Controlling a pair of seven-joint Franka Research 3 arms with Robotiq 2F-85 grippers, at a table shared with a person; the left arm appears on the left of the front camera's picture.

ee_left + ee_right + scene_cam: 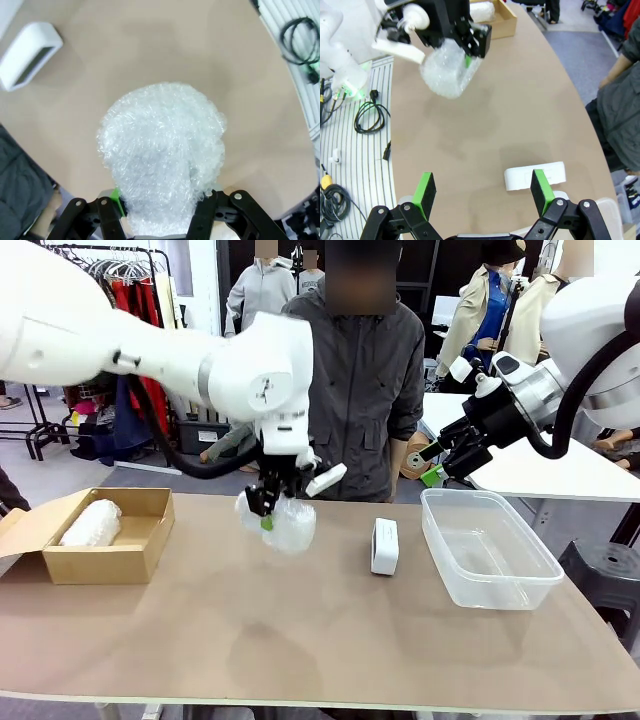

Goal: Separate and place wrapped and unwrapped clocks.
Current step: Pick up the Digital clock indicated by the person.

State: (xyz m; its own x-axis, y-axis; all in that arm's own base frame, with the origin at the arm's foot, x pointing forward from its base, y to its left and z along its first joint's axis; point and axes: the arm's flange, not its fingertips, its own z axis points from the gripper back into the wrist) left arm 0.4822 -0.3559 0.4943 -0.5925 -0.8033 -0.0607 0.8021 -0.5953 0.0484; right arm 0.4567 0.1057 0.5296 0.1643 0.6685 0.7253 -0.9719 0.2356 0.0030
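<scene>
My left gripper (267,508) is clamped on a wrapped clock (287,524) and holds it in the air above the table (300,640), with the bundle hanging below my fingers. My right gripper (482,184) is spread wide with nothing in it, raised near the bin (505,598). The bare clock (384,546) stands on the table just left of the bin. Another wrapped clock (92,523) lies in the box (140,550) at the left end.

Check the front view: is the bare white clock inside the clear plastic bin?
No, the bare white clock stands on the table beside the clear plastic bin, not in it.
</scene>
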